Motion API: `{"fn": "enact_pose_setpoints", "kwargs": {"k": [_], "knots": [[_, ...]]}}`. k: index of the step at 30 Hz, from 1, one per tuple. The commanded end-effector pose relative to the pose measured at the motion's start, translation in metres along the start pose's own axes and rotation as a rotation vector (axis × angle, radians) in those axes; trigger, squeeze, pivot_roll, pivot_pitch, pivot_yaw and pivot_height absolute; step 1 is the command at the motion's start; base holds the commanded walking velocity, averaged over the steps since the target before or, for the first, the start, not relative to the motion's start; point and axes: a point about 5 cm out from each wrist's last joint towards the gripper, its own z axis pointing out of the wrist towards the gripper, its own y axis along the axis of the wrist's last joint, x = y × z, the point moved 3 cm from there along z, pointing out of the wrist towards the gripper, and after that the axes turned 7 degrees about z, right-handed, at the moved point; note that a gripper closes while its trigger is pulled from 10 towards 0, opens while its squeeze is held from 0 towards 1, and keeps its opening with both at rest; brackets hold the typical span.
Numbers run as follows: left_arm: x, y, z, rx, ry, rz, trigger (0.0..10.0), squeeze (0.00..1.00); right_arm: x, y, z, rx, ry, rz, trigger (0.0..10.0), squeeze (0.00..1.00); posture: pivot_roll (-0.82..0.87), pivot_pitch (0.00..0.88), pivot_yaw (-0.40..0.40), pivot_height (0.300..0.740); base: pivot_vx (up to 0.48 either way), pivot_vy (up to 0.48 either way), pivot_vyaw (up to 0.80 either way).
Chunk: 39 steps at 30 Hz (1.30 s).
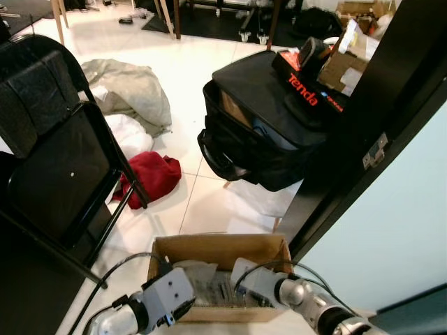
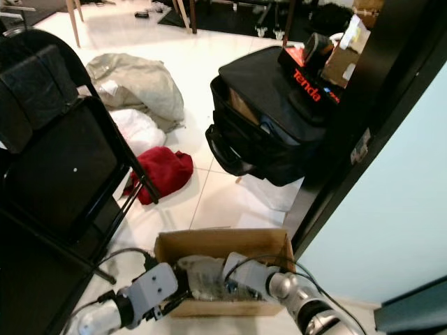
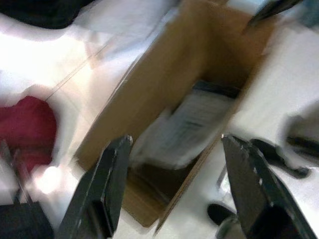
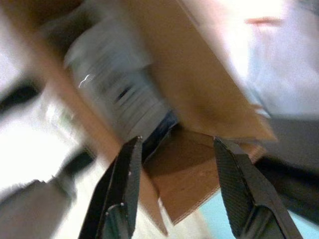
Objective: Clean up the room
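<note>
Reaching down over a cardboard box (image 1: 221, 249) on the white tile floor (image 1: 188, 77), both of the robot's arms are working close together above it, and that closeness is looking like the main hazard: the two wrists could be knocking each other or tipping the light box, spilling the pale plastic-wrapped packet (image 3: 185, 124) lying inside. The left gripper (image 3: 174, 184) is hanging just over the box with its fingers spread wide, holding nothing. The right gripper (image 4: 175, 186) is likewise standing well apart and empty, hovering at the box's rim. A red cloth (image 1: 151, 176) is waiting beside the folding chair (image 1: 52, 167), and a black bag (image 1: 262, 125) is sitting beyond.
</note>
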Motion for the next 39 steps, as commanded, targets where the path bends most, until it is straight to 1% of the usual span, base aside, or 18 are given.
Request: {"fn": "enact_pose_setpoints", "kwargs": {"k": [1, 2, 3, 4, 5, 7, 8, 9, 10, 11, 14, 19, 23, 25, 28, 30, 34, 39], "knots": [[-0.004, -0.020, -0.001, 0.107, 0.042, -0.061, 10.0, 0.00, -0.008, -0.005, -0.002, -0.014, -0.079, 0.204, 10.0, 0.00, 0.04, 0.127, -0.034, 0.740, 0.000, 0.000, 0.00], [-0.004, -0.020, -0.001, 0.107, 0.042, -0.061, 10.0, 0.00, -0.008, -0.005, -0.002, -0.014, -0.079, 0.204, 10.0, 0.00, 0.04, 0.127, -0.034, 0.740, 0.000, 0.000, 0.00], [-0.001, -0.026, 0.004, 0.156, 0.116, -0.136, 10.0, 0.00, -0.015, -0.006, -0.004, -0.053, -0.148, 0.397, 10.0, 0.00, 0.03, 0.109, -0.025, 0.740, 0.000, 0.000, 0.00], [0.002, -0.030, 0.008, 0.194, 0.181, -0.203, 10.0, 0.00, -0.018, -0.009, -0.006, -0.083, -0.200, 0.522, 10.0, 0.00, 0.02, 0.087, -0.013, 0.740, 0.000, 0.000, 0.00], [0.004, -0.033, 0.011, 0.221, 0.223, -0.251, 10.0, 0.00, -0.018, -0.012, -0.008, -0.099, -0.226, 0.581, 10.0, 0.00, 0.02, 0.076, -0.005, 0.740, 0.000, 0.000, 0.00], [0.004, -0.033, 0.011, 0.221, 0.223, -0.251, 10.0, 0.00, -0.018, -0.012, -0.008, -0.099, -0.226, 0.581, 10.0, 0.00, 0.02, 0.076, -0.005, 0.740, 0.000, 0.000, 0.00], [0.005, -0.034, 0.014, 0.234, 0.256, -0.284, 10.0, 0.00, -0.013, -0.015, -0.008, -0.105, -0.240, 0.594, 10.0, 0.00, 0.01, 0.064, 0.003, 0.740, 0.000, 0.000, 0.00], [0.006, -0.033, 0.017, 0.241, 0.266, -0.300, 10.0, 0.00, -0.008, -0.017, -0.009, -0.105, -0.242, 0.584, 10.0, 0.00, 0.01, 0.055, 0.009, 0.740, 0.000, 0.000, 0.00], [0.006, -0.033, 0.017, 0.241, 0.266, -0.300, 10.0, 0.00, -0.008, -0.017, -0.009, -0.105, -0.242, 0.584, 10.0, 0.00, 0.01, 0.055, 0.009, 0.740, 0.000, 0.000, 0.00], [0.006, -0.031, 0.019, 0.235, 0.268, -0.297, 10.0, 0.00, -0.005, -0.019, -0.009, -0.099, -0.248, 0.572, 10.0, 0.00, 0.01, 0.054, 0.011, 0.740, 0.000, 0.000, 0.00], [0.009, -0.023, 0.025, 0.200, 0.265, -0.289, 10.0, 0.00, -0.002, -0.018, -0.009, -0.120, -0.264, 0.592, 10.0, 0.00, 0.00, 0.041, 0.014, 0.740, 0.000, 0.000, 0.00], [0.012, -0.020, 0.032, 0.193, 0.289, -0.288, 10.0, 0.00, 0.002, -0.014, -0.009, -0.142, -0.268, 0.629, 10.0, 0.00, 0.00, 0.026, 0.017, 0.740, 0.000, 0.000, 0.00], [0.013, -0.021, 0.033, 0.204, 0.304, -0.292, 10.0, 0.00, 0.004, -0.014, -0.009, -0.138, -0.270, 0.618, 10.0, 0.00, 0.00, 0.023, 0.017, 0.740, 0.000, 0.000, 0.00], [0.014, -0.024, 0.032, 0.224, 0.341, -0.316, 10.0, 0.00, 0.007, -0.015, -0.009, -0.124, -0.282, 0.587, 10.0, 0.00, -0.01, 0.016, 0.009, 0.740, 0.000, 0.000, 0.00], [0.015, -0.027, 0.032, 0.246, 0.361, -0.319, 10.0, 0.00, 0.008, -0.016, -0.009, -0.112, -0.287, 0.579, 10.0, 0.00, -0.01, 0.015, 0.008, 0.740, 0.000, 0.000, 0.00], [0.013, -0.032, 0.030, 0.265, 0.383, -0.342, 10.0, 0.00, 0.011, -0.019, -0.009, -0.099, -0.283, 0.586, 10.0, 0.00, -0.01, 0.020, 0.011, 0.740, 0.000, 0.000, 0.00], [0.009, -0.032, 0.030, 0.266, 0.374, -0.337, 10.0, 0.00, 0.014, -0.021, -0.010, -0.094, -0.289, 0.575, 10.0, 0.00, -0.01, 0.027, 0.013, 0.740, 0.000, 0.000, 0.00], [0.010, -0.030, 0.032, 0.259, 0.375, -0.335, 10.0, 0.00, 0.016, -0.023, -0.010, -0.084, -0.290, 0.574, 10.0, 0.00, -0.01, 0.030, 0.012, 0.740, 0.000, 0.000, 0.00]]}}
